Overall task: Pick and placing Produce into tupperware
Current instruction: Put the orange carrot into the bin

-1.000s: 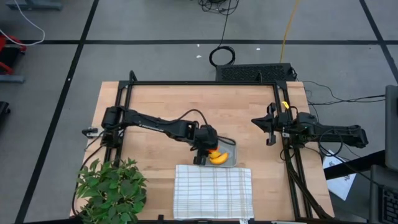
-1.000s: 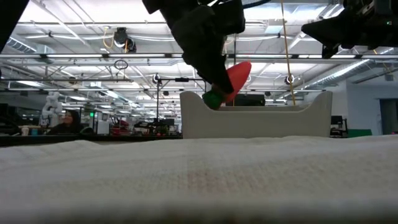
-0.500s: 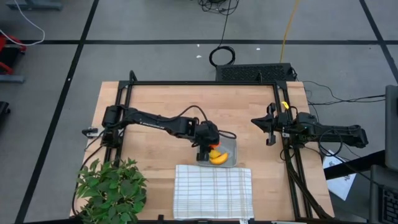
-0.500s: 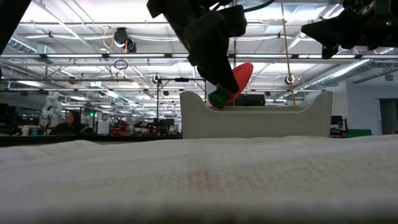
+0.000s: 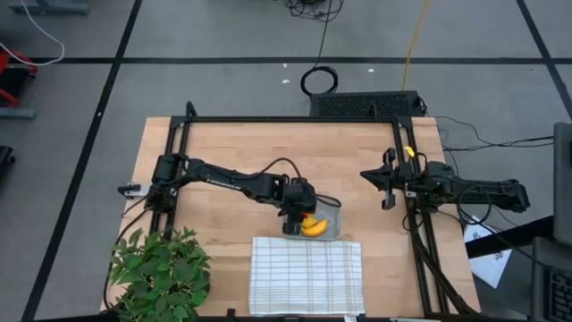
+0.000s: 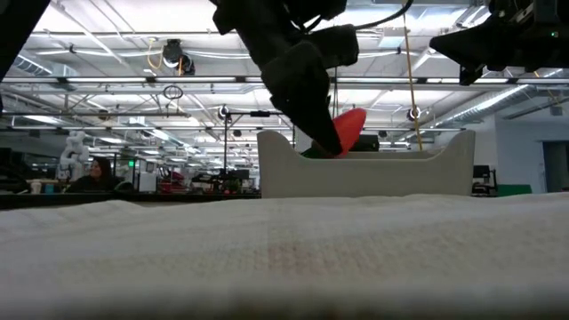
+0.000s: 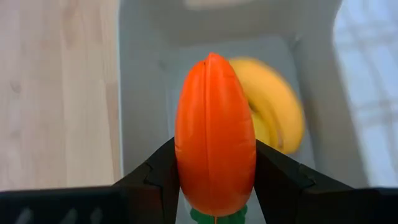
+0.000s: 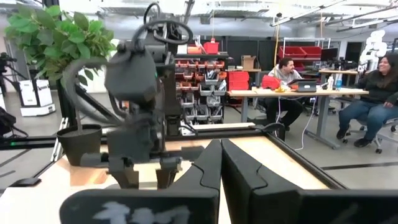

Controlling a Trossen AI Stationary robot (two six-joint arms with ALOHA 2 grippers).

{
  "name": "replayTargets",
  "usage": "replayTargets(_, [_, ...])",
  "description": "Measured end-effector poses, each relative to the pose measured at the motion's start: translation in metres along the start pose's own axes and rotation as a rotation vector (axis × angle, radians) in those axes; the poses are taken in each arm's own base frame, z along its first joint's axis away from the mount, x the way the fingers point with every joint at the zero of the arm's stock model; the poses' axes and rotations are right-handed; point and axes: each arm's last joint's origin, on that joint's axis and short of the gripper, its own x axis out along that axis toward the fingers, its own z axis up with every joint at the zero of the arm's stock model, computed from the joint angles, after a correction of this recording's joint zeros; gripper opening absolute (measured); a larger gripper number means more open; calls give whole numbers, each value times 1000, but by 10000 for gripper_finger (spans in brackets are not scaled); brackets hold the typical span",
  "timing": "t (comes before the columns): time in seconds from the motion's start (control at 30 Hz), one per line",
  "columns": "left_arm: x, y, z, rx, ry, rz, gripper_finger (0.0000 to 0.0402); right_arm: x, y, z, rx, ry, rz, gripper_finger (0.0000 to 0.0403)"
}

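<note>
My left gripper hangs over the tupperware, shut on an orange carrot with a green top. In the low view the carrot shows just above the tupperware's pale rim. A yellow banana lies on the tupperware's floor, under the carrot and toward its right wall. My right gripper waits shut, raised at the table's right side. My left gripper pinches the carrot's thick end, just ahead of the green top, between its two fingers, one on each side. The fingers slant down from the table's left. The carrot is lifted clear and tilted, green end lowest, orange tip higher.
A white checked cloth lies on the near side of the tupperware. A leafy green plant stands at the near left corner. A black frame runs round the wooden table top.
My left gripper has sunk a little toward the tupperware with the carrot still in its hold. In the low view the carrot's green end has sunk a little lower.
</note>
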Motion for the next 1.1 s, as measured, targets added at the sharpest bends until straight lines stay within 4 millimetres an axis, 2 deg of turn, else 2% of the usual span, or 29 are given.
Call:
replayTargets(0.37, [1, 1, -1, -27, 2, 3, 159, 1, 0, -1, 0, 8, 0, 0])
replayTargets(0.67, [14, 0, -7, -33, 52, 22, 159, 1, 0, -1, 0, 9, -1, 0])
replayTargets(1.1, [15, 0, -8, -76, 55, 24, 159, 1, 0, -1, 0, 10, -1, 0])
